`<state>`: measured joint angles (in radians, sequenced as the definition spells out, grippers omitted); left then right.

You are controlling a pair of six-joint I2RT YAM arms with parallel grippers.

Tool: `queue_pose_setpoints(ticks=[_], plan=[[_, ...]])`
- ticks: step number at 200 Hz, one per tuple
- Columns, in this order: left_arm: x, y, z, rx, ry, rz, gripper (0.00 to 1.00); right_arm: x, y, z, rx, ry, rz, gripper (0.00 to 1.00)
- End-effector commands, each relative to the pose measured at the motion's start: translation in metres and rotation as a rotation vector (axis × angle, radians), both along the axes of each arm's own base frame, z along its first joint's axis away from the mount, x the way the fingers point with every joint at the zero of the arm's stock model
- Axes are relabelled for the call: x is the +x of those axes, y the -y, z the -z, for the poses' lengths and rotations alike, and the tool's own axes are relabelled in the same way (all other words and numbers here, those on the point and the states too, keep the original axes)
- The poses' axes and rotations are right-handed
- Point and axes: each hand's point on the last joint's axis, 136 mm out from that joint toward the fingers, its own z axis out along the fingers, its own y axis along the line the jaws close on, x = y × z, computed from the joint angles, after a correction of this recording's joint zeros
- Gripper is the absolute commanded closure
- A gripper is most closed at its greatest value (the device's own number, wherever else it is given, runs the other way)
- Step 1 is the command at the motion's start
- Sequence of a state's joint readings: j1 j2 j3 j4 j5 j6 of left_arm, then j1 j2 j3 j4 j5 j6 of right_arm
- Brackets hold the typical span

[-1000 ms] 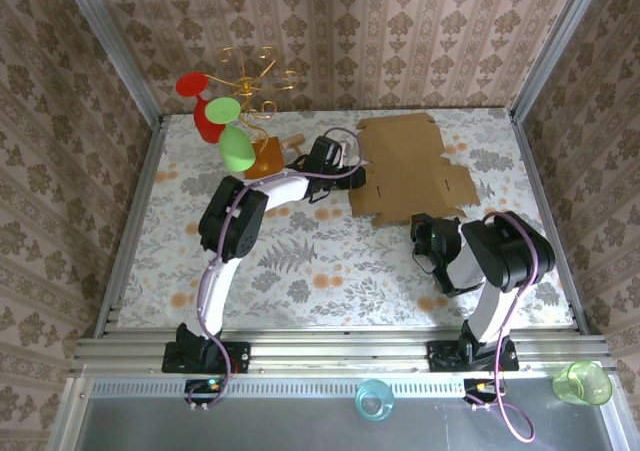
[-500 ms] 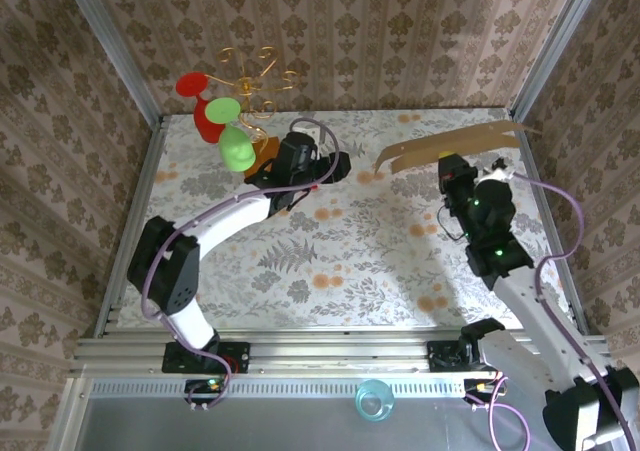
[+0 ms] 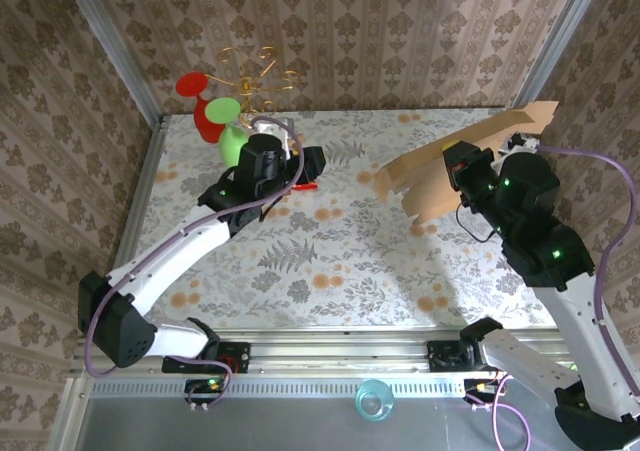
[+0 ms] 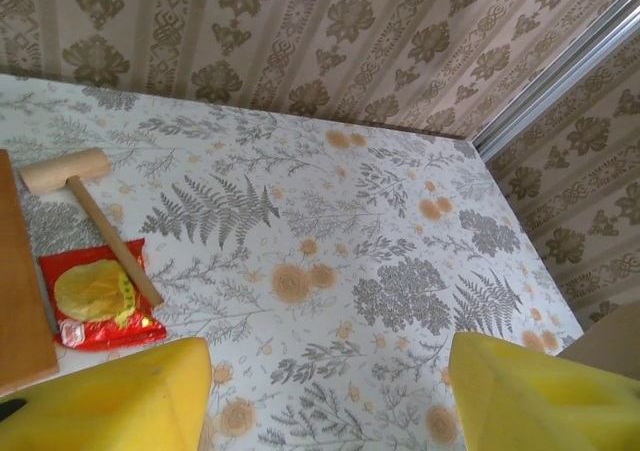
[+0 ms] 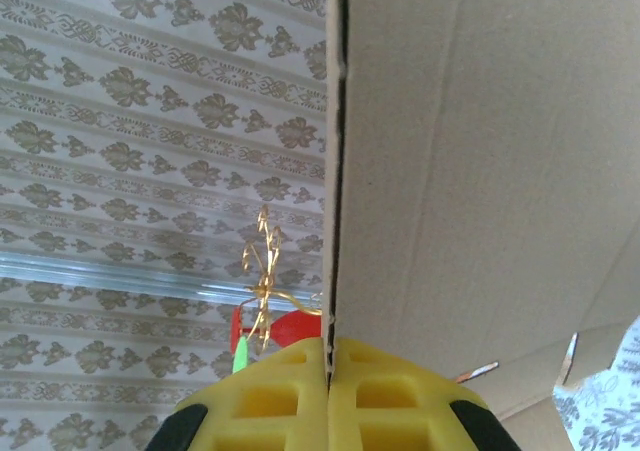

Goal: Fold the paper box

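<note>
The paper box (image 3: 440, 166) is a flat brown cardboard sheet, lifted off the table and tilted, its high end toward the back right corner. My right gripper (image 3: 463, 168) is shut on one edge of it. In the right wrist view the two yellow fingers (image 5: 270, 396) pinch the sheet's thin edge, and the paper box (image 5: 480, 171) rises broad above my right gripper (image 5: 328, 376). My left gripper (image 3: 310, 161) hovers over the back left of the table, apart from the box. It (image 4: 330, 401) stands open with bare table between its fingers.
A gold wire stand (image 3: 252, 71) with red and green cups (image 3: 232, 143) stands at the back left. Under the left gripper lie a wooden mallet (image 4: 85, 196), a red snack packet (image 4: 95, 296) and an orange-brown wooden block (image 4: 20, 281). A teal cup (image 3: 373, 399) sits at the front rail.
The box lay flat on the table; the right gripper has raised it into the air and tilted it. The left gripper has drawn back leftward, away from the box.
</note>
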<state>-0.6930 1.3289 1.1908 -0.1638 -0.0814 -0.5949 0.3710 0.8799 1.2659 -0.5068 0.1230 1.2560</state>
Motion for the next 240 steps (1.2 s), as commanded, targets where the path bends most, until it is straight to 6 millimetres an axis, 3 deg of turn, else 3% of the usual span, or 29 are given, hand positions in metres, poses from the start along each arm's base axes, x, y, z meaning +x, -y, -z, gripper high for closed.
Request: queue_pose_setpoints(ticks=[1, 37, 74, 112, 160, 240], plan=[[-0.002, -0.012, 0.018, 0.022, -0.103, -0.016, 0.37, 0.030, -0.007, 0.040, 0.022, -0.155, 0.054, 1.00], [-0.007, -0.010, 0.017, -0.004, -0.152, 0.001, 0.39, 0.090, -0.036, 0.097, 0.067, -0.272, 0.056, 1.00], [-0.027, 0.017, 0.002, -0.092, -0.172, 0.050, 0.41, 0.109, -0.047, 0.120, 0.111, -0.277, 0.046, 1.00], [-0.030, 0.044, 0.006, -0.276, -0.262, 0.039, 0.43, 0.111, -0.048, 0.131, 0.133, -0.288, 0.032, 1.00], [-0.038, 0.074, -0.004, -0.428, -0.316, 0.062, 0.44, 0.112, -0.050, 0.142, 0.186, -0.262, 0.002, 1.00], [-0.053, 0.108, -0.004, -0.512, -0.420, 0.118, 0.44, 0.107, -0.049, 0.116, 0.238, -0.146, -0.051, 1.00]])
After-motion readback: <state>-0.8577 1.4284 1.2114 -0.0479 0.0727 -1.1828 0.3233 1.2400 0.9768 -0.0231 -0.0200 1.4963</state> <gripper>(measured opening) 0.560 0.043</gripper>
